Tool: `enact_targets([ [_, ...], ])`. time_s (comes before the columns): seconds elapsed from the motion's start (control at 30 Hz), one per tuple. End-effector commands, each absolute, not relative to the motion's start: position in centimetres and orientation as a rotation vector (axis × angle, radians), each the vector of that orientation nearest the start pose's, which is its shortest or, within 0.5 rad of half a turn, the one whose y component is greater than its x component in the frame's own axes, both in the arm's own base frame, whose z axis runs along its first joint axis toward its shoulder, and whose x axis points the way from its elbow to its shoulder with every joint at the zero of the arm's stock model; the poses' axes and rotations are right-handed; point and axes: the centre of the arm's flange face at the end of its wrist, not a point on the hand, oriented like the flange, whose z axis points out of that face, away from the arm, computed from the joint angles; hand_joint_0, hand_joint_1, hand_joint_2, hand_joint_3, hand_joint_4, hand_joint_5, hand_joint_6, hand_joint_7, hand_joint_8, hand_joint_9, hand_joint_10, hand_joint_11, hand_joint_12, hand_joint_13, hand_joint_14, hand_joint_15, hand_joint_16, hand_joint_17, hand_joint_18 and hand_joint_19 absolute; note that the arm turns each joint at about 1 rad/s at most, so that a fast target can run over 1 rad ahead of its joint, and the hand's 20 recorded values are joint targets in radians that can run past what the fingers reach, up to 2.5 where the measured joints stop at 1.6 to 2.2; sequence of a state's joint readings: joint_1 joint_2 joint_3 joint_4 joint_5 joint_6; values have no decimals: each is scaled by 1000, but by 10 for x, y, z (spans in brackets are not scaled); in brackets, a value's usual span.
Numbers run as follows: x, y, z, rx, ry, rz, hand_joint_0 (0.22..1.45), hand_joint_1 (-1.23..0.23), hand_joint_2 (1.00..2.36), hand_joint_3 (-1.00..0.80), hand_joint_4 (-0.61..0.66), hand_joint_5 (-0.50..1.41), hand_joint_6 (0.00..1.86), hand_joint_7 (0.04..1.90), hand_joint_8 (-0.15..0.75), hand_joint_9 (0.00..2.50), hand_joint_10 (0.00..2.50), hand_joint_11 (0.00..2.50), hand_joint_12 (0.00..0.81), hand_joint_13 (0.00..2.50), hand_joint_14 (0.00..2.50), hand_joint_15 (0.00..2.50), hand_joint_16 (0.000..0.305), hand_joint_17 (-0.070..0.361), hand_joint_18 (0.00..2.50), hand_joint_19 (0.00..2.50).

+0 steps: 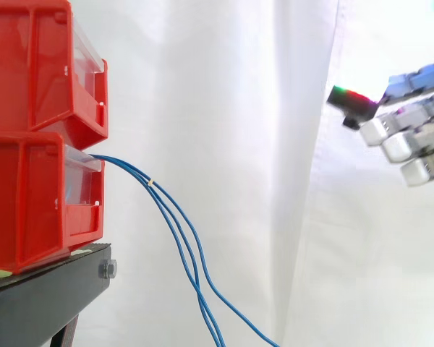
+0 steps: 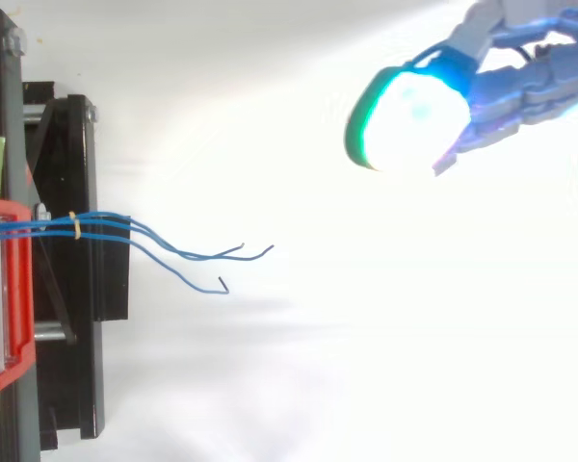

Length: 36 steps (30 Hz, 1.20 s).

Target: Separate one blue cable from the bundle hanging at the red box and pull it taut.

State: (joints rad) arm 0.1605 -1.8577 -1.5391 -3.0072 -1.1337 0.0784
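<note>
**Q:** In the side view, what lies to the right of the lower red bin [image 1: 29, 202]?
**A:** Three blue cables [image 1: 134, 170] droop from its front. Past them is open space, out to the hand [image 1: 412, 134].

**Q:** Obstacles?
**A:** The upper red bin [image 1: 36, 65] directly above, the black stand [image 1: 50, 289] directly beneath.

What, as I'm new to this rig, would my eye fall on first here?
The stacked red plastic bins at the side view's left edge, with thin blue cables drooping from the lower one. At the right, the robot's hand hangs open, its pads glowing, well apart from the cables.
</note>
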Motion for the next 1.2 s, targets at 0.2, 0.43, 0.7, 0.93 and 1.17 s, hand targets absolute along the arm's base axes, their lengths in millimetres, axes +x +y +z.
enact_targets([
  [0.2,636,-80,303,1413,964,947,526,-591,1000,-500,187,-203,503,895,255,558,10,344,339,632,12,313,38,86,523,267],
  [0.43,652,-80,288,1333,934,896,529,-606,1000,-500,193,-201,503,898,255,584,10,345,328,641,13,320,37,82,528,281],
  [0.7,672,-74,253,1324,937,875,530,-606,1000,-500,195,-199,503,903,256,594,11,369,327,653,12,323,36,81,541,282],
  [0.93,682,-69,243,1320,929,835,530,-604,1000,-500,198,-197,503,903,255,597,11,371,328,661,14,323,36,81,543,281],
  [1.17,692,-62,223,1313,965,808,530,-604,1000,-500,199,-196,503,906,256,600,11,371,328,668,12,330,36,80,547,286],
])
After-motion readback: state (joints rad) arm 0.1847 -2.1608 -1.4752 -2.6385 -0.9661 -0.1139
